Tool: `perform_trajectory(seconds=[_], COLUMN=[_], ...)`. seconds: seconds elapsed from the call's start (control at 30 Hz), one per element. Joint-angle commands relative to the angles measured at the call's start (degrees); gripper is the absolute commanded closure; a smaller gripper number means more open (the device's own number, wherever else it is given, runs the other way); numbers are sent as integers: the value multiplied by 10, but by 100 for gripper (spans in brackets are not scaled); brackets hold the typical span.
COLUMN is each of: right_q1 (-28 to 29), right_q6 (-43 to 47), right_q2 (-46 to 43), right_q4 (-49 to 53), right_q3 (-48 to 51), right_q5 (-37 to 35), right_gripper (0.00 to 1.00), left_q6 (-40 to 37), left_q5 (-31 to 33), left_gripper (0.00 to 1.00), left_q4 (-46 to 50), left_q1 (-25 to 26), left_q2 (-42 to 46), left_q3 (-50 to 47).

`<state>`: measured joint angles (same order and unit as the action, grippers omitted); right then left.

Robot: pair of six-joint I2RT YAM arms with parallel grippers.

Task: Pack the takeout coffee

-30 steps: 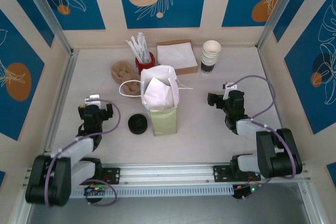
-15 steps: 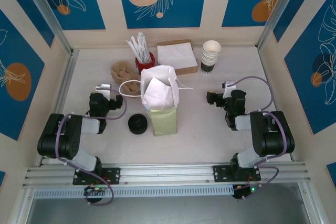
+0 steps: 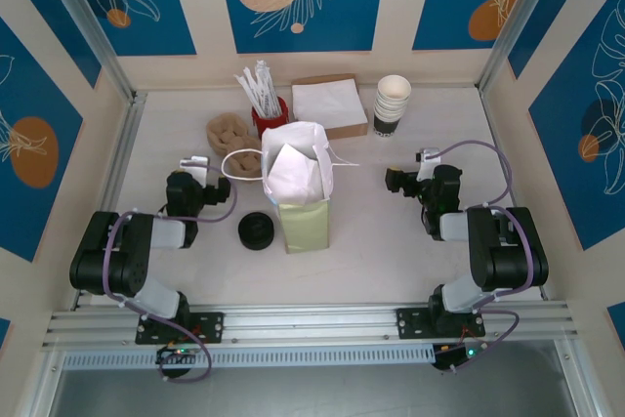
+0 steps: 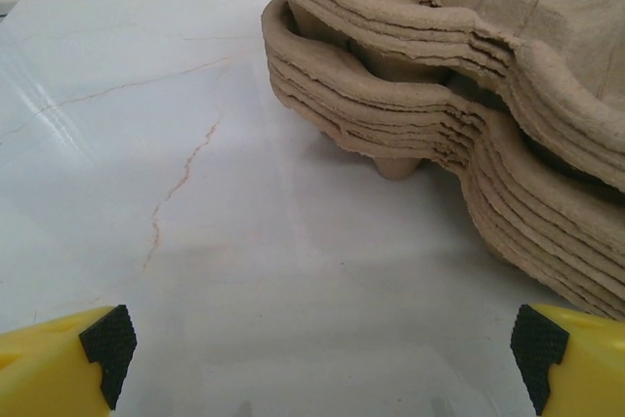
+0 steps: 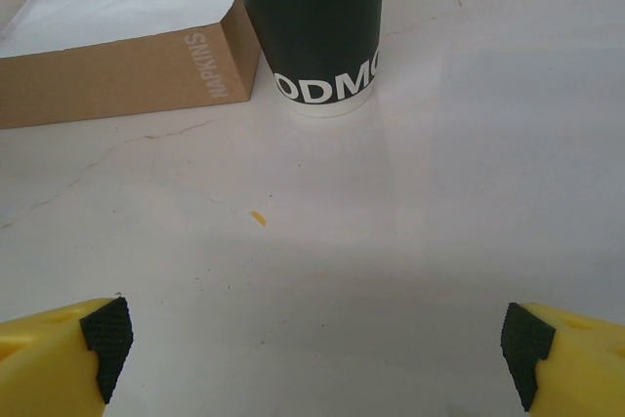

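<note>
Two wide, empty pincers: left pincer (image 4: 317, 349) faces trays (image 4: 469, 114), right pincer (image 5: 317, 349) faces a printed cup (image 5: 312, 26). Coffee: cannot tell where; black lid (image 3: 257, 231) sits on desk (image 3: 371, 241) beside bag (image 3: 305, 224). Risk: grabbing lid or wrong cup; nudging bag over.

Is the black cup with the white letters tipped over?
No, the black cup stands upright on the table, right beside the brown napkin box.
</note>
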<state>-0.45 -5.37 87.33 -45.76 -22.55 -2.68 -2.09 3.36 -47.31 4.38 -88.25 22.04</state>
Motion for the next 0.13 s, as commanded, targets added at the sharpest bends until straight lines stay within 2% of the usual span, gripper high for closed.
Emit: perform_trajectory(seconds=[0.0, 0.1], right_q1=[-2, -2], right_q6=[-1, -1], right_q2=[-1, 0], right_q4=[-6, -6], right_q3=[-13, -13], right_q5=[8, 8], right_gripper=[1, 1], left_q6=[-5, -6], left_q5=[-15, -15], left_gripper=[0, 0], left_q4=[-1, -2], left_q1=[-6, -6], left_q2=[3, 3], left_q3=[11, 10])
